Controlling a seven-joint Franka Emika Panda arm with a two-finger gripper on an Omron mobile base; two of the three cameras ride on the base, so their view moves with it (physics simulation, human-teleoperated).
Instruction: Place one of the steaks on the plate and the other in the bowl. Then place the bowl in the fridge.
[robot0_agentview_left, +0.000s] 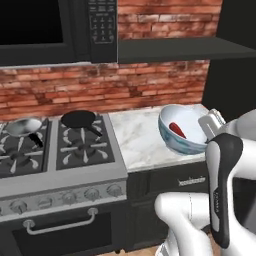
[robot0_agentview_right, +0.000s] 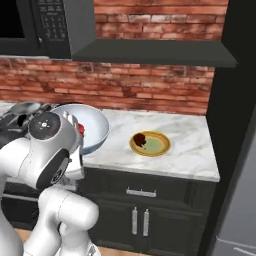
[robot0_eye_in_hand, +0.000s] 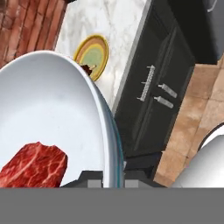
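My gripper (robot0_eye_in_hand: 107, 180) is shut on the rim of the pale blue-grey bowl (robot0_eye_in_hand: 52, 105), one finger on each side of the wall. The bowl (robot0_agentview_left: 186, 142) hangs tilted just above the marble counter's front edge, beside my hand (robot0_agentview_left: 212, 122). The bright red steak (robot0_eye_in_hand: 34, 165) lies inside it, and shows again in the left base view (robot0_agentview_left: 177, 129). To the right, the yellow-olive plate (robot0_agentview_right: 150, 144) rests on the counter with the dark brown steak (robot0_agentview_right: 139, 139) on its left part. A grey fridge face (robot0_agentview_right: 239, 210) fills the far right.
The stove stands to the left, with a black pan (robot0_agentview_left: 79, 119) and a silver pan (robot0_agentview_left: 24, 126) on it. A microwave (robot0_agentview_left: 50, 25) and a dark shelf hang overhead. Dark cabinets (robot0_agentview_right: 140, 210) sit under the counter (robot0_agentview_left: 135, 142), and a brick wall is behind.
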